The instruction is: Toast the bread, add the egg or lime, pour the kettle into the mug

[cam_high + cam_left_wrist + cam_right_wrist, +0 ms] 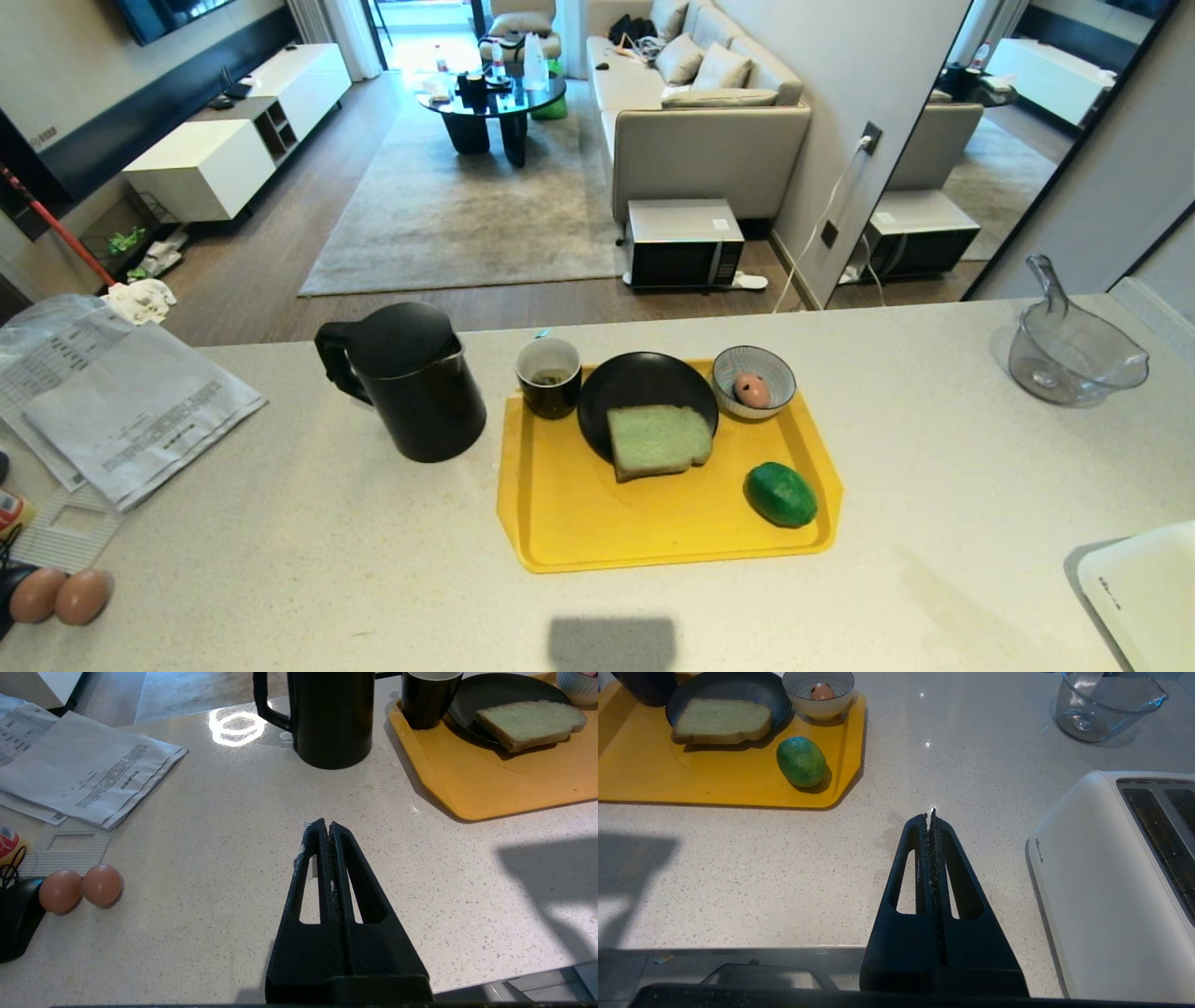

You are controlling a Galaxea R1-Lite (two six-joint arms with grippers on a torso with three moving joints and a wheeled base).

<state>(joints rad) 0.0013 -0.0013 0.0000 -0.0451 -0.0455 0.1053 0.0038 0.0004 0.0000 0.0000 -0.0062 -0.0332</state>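
Head view: pale green bread slice point(658, 441) overhanging black plate point(616, 392); may slip when lifted. Left gripper point(327, 825), right gripper point(930, 814) pressed together, empty.

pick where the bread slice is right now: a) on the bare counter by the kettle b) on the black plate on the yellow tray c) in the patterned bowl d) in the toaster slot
b: the bread lies on the black plate, overhanging its near edge, on the yellow tray; the toaster slots look empty.
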